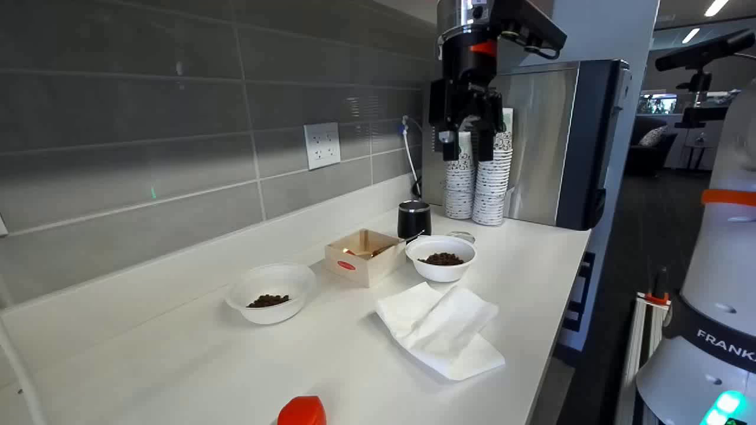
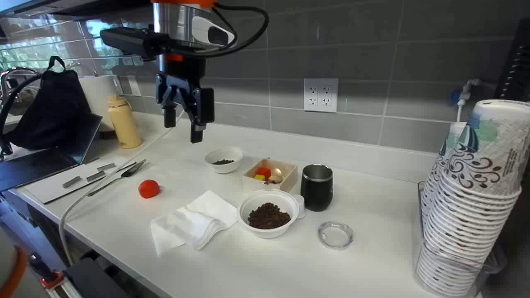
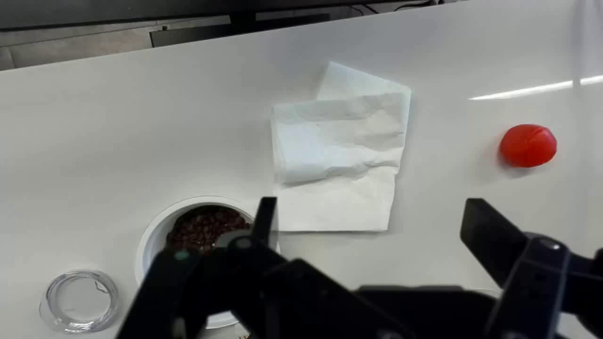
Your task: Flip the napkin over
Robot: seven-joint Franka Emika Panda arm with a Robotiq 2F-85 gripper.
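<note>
The white napkin (image 1: 440, 327) lies creased and folded on the white counter, with a flap folded over its middle. It also shows in an exterior view (image 2: 192, 223) and in the wrist view (image 3: 337, 141). My gripper (image 1: 468, 154) is open and empty, with the fingers pointing down high above the counter. It also hangs in the air in an exterior view (image 2: 183, 129). In the wrist view the spread fingers (image 3: 372, 207) frame the napkin's near edge and bare counter, touching neither. No part of the napkin is held.
A white bowl with dark contents (image 2: 269, 213) stands beside the napkin; another bowl (image 1: 271, 292) stands near the wall. A wooden box (image 2: 271, 174), black cup (image 2: 316, 186), clear lid (image 2: 335, 235), red object (image 2: 149, 188) and stacked paper cups (image 2: 468, 215) are also on the counter.
</note>
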